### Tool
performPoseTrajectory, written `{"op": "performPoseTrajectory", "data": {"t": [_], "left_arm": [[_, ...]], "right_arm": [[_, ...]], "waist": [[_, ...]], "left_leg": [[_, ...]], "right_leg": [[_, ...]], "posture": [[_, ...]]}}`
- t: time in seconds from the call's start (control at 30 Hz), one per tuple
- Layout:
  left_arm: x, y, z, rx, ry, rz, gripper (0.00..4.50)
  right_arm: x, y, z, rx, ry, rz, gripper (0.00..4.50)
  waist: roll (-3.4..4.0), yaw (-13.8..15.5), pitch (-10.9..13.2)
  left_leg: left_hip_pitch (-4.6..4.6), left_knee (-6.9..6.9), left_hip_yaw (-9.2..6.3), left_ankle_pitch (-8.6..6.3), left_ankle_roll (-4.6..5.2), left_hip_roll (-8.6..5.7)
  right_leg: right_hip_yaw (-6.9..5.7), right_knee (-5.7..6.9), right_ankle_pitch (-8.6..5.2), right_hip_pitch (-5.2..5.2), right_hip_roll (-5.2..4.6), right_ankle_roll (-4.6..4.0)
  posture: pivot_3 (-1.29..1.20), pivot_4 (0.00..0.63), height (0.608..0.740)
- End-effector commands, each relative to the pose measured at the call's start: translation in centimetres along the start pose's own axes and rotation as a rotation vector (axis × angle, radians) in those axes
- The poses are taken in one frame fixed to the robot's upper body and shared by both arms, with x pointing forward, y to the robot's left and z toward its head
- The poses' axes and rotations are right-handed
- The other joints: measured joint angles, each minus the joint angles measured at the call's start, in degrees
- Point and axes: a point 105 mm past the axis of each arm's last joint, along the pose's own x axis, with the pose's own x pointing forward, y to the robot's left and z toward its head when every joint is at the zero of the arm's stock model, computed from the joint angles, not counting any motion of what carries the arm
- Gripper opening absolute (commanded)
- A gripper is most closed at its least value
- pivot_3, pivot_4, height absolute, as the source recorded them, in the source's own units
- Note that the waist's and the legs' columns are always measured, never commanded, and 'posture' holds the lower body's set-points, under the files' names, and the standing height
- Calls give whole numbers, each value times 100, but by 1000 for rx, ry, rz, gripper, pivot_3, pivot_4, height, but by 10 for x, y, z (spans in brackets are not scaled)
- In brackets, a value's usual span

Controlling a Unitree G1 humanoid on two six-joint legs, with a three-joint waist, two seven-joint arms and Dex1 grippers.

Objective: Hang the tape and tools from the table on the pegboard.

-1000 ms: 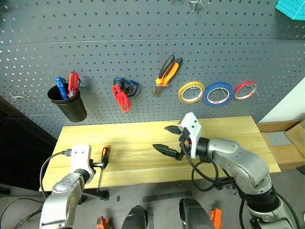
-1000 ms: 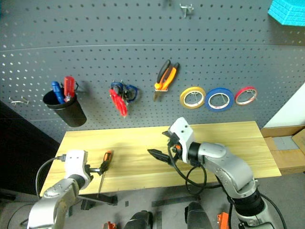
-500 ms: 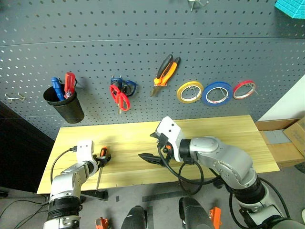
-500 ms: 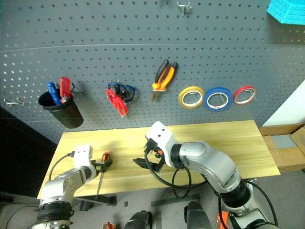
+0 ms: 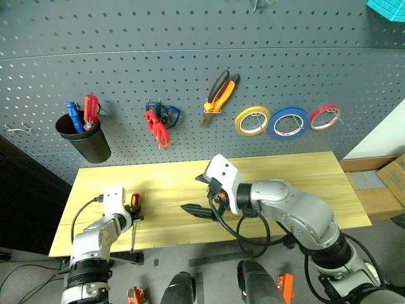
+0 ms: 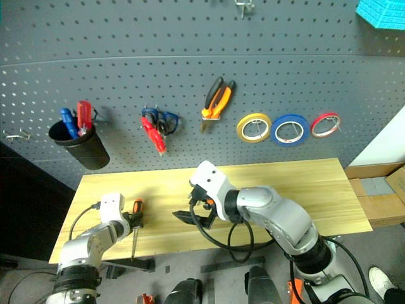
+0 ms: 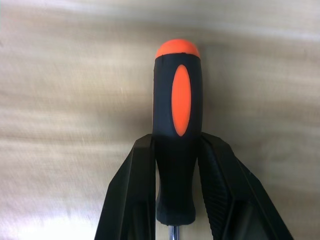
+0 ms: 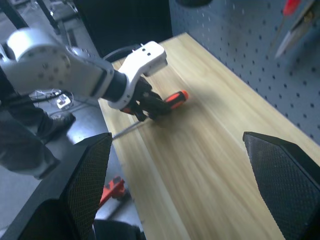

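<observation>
On the table [image 5: 285,171] the left gripper [image 7: 176,200] pinches the screwdriver [image 7: 177,125] by its stiff, grippy handle, likely light, while the right gripper [image 5: 201,193] gapes wide.

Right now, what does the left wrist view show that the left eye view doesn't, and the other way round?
Left wrist view: close up, the left end effector has both fingers pressed against the lower part of the screwdriver handle, which lies on the table.

Left eye view: the pegboard with scissors, pliers and blue tape hung, and the open right end effector over the table.

Both: the left end effector on the screwdriver, at the table.
</observation>
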Motion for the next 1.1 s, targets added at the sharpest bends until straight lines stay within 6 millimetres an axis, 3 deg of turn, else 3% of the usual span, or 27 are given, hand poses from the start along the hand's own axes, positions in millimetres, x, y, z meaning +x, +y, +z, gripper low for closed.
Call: {"op": "performPoseTrajectory", "data": {"t": [0.03,0.13,0.23,0.37,0.47,0.53,0.6,0.8,0.9,1.1], "left_arm": [[-15,4,20,68,-134,6,875],[-32,3,18,200,-189,14,875],[-50,1,21,217,-275,46,875],[-76,-20,42,204,-435,27,874],[-96,-36,74,187,-593,-11,874],[-119,-50,111,223,-758,-61,874],[-134,-59,135,257,-862,-91,874],[-180,-51,210,240,-1144,-8,874],[-184,-45,239,217,-1216,8,874],[-165,-38,262,198,-1236,12,874]], "right_arm": [[-4,-4,20,-61,-84,3,4500],[-8,-8,26,-121,-132,4,4500],[-14,-1,30,-205,-186,69,4500],[-25,8,32,-253,-213,186,4500],[-32,8,36,-273,-226,233,4500],[-35,1,41,-278,-229,237,4500],[-36,-6,44,-285,-230,234,4500],[-32,-27,60,-295,-264,173,4500],[-31,-39,71,-304,-292,118,4500],[-27,-48,78,-310,-316,53,4500]], "waist": [[-2,3,-2],[-10,6,-10],[-16,27,-20],[-38,160,-48],[-54,268,-89],[-58,320,-133],[-69,331,-184],[-77,324,-325],[-75,318,-381],[-79,309,-508]], "left_leg": [[0,0,0,0,-1,0],[-1,-1,1,-3,-5,0],[-2,-2,4,-10,-16,0],[-11,0,1,-13,-21,0],[-21,10,1,-13,-22,0],[-21,13,2,-12,-22,0],[-20,15,1,-4,-34,0],[10,13,6,5,-45,3],[18,11,9,7,-49,7],[21,10,7,16,-64,6]], "right_leg": [[1,0,0,-1,0,-1],[1,-1,1,-1,-1,-1],[4,-3,1,-6,-3,-2],[-2,-7,1,-6,-3,-1],[-4,-8,3,-7,-3,1],[-3,-8,4,-6,-3,1],[-5,-7,9,-3,0,3],[-2,-2,17,17,9,1],[1,0,19,19,14,-1],[6,1,20,20,17,-3]], "posture": [[-73,188,740],[-59,165,740],[-50,145,740],[-25,115,740],[-5,96,740],[11,82,740],[20,72,740],[37,52,740],[32,46,740],[1,38,740]]}}
